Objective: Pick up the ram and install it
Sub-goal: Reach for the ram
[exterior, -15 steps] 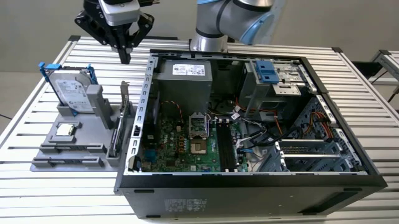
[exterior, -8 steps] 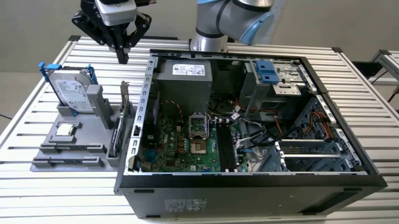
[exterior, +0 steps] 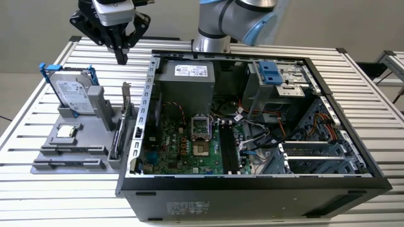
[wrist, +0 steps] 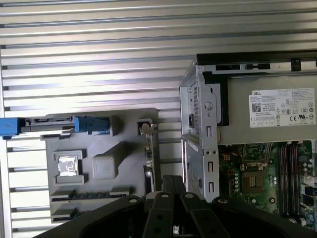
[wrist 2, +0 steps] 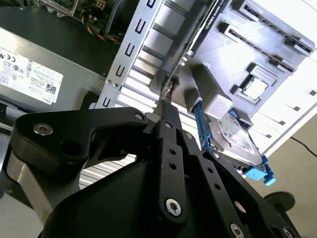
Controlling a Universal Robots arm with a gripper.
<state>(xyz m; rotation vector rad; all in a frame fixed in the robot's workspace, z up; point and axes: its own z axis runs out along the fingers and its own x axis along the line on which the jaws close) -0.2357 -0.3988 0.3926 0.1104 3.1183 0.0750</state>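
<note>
Claw point(exterior: 120, 57) closed, empty. Ram point(exterior: 74, 150) sits on edge in the gray holder point(exterior: 47, 169), well below the claw, past the hard drive point(exterior: 73, 94). Long axis parallel to the drive's face.

The gripper point(wrist 2: 166, 107) stands in the foreground, its black fingers point(wrist 2: 171, 148) drawn together to a tip with nothing between them. Beyond the tip lie the slatted tabletop point(wrist 2: 141, 82), a silver hard drive point(wrist 2: 237, 133) in a blue frame, a grey holder point(wrist 2: 292, 64) carrying a square chip point(wrist 2: 256, 88), and the computer case's slotted metal edge point(wrist 2: 130, 49).
</note>
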